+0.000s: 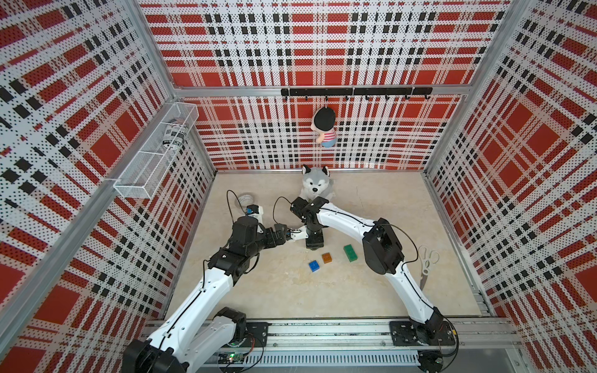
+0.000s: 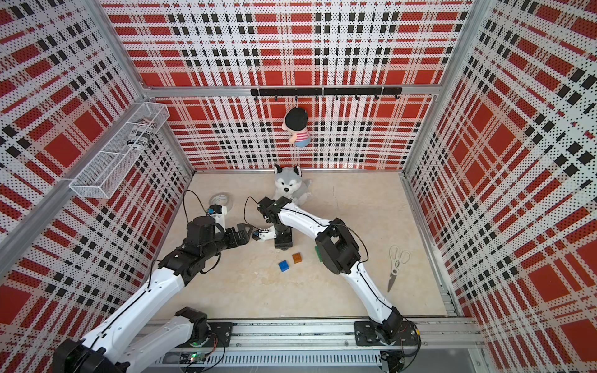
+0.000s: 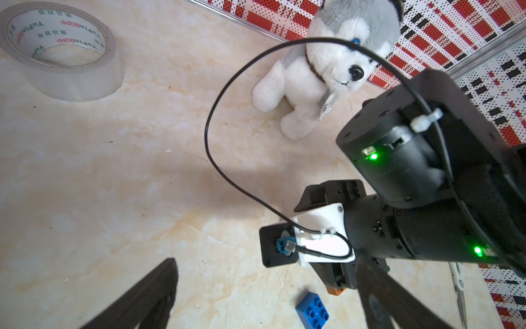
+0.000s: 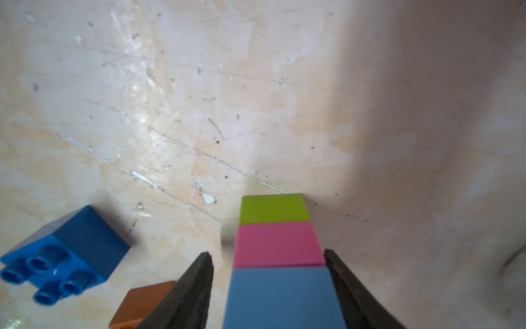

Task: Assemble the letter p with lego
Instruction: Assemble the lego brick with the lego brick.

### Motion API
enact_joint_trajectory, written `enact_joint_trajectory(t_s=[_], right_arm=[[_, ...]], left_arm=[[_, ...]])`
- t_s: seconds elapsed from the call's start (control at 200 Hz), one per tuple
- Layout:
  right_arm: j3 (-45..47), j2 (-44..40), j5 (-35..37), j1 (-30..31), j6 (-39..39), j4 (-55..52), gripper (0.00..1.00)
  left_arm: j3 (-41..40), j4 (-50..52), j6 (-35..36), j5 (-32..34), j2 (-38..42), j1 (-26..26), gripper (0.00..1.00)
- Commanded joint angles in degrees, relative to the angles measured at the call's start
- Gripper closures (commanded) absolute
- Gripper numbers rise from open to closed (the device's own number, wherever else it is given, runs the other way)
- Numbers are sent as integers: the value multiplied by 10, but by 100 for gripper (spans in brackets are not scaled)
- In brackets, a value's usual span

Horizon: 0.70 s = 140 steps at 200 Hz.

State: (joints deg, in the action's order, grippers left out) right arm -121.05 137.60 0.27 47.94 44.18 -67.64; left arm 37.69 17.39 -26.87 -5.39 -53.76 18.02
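Lego lies loose nearest us on the table (image 1: 371,210): dark blue brick (image 1: 313,265), orange brick (image 1: 327,257), dark green brick (image 1: 350,252). Farther off, we see the right gripper (image 4: 267,252) parted around the lime-pink-blue stack (image 4: 274,209), with a gap on one side. The left gripper (image 2: 245,232) gapes empty beside it.

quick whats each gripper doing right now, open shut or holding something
left gripper: open, empty.
right gripper: open, jaws straddling the stack of lime green, pink and light blue plastic bricks, gap showing on one side.
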Motion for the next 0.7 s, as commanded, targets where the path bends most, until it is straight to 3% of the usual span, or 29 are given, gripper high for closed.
enact_joint_trajectory(t_s=[0.0, 0.341, 0.696], right_arm=[[-8, -9, -3, 3, -15, 13, 32], [18, -90, -13, -7, -44, 40, 27], [218, -271, -43, -21, -19, 47, 30]], left_arm=[[12, -3, 6, 2, 3, -5, 2], [13, -3, 6, 5, 10, -5, 2], [11, -5, 3, -1, 27, -5, 2]])
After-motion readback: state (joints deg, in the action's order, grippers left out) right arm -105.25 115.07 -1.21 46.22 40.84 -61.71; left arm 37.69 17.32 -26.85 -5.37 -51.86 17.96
